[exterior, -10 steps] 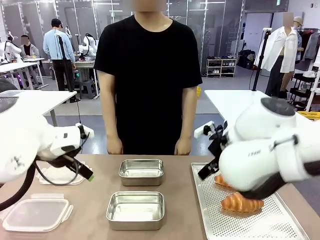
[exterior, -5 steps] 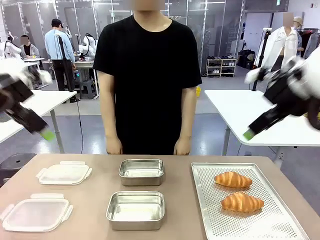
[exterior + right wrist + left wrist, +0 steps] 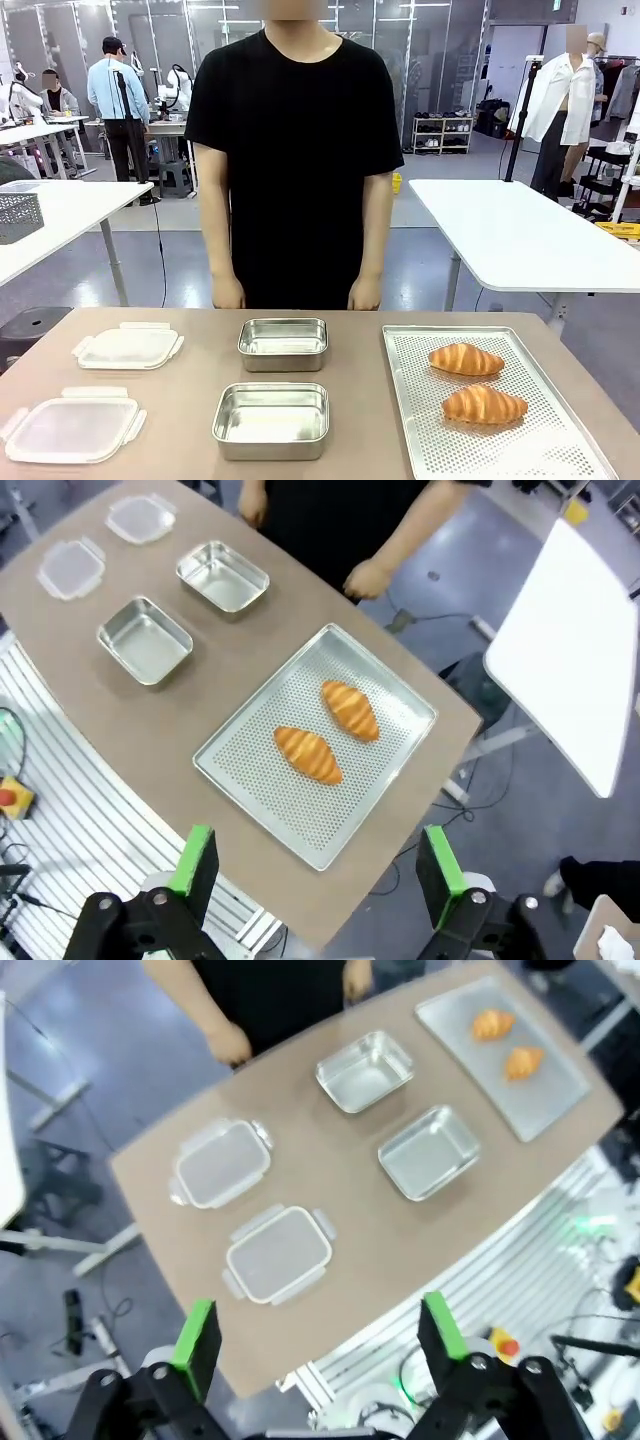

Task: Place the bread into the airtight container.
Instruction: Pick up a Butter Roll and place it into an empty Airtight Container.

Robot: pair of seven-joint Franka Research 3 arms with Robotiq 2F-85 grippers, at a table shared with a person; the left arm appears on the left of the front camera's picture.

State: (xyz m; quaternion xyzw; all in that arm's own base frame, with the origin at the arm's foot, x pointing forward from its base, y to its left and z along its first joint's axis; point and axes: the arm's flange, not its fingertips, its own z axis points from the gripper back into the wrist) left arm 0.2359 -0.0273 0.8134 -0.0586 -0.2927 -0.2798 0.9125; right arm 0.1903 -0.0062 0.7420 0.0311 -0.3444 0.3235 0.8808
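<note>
Two croissants lie on a perforated metal tray (image 3: 520,450) at the table's right, one farther (image 3: 466,359) and one nearer (image 3: 484,405). Two steel containers stand with nothing inside at the middle, the far one (image 3: 283,343) and the near one (image 3: 271,420). My left gripper (image 3: 318,1335) hangs open high above the table, over its left part, with the containers (image 3: 430,1152) far below. My right gripper (image 3: 316,863) is open too, high above the tray (image 3: 330,815) and its croissants (image 3: 308,754). Nothing sits between either pair of fingers.
Two clear lids lie at the table's left, one far (image 3: 127,347) and one near (image 3: 70,428). A person in a black shirt stands at the far edge with hands (image 3: 229,292) hanging at the sides. White tables stand behind.
Both arms rose from low over the table, swung up and outward, and have left the front view. The croissants, containers and lids have not moved.
</note>
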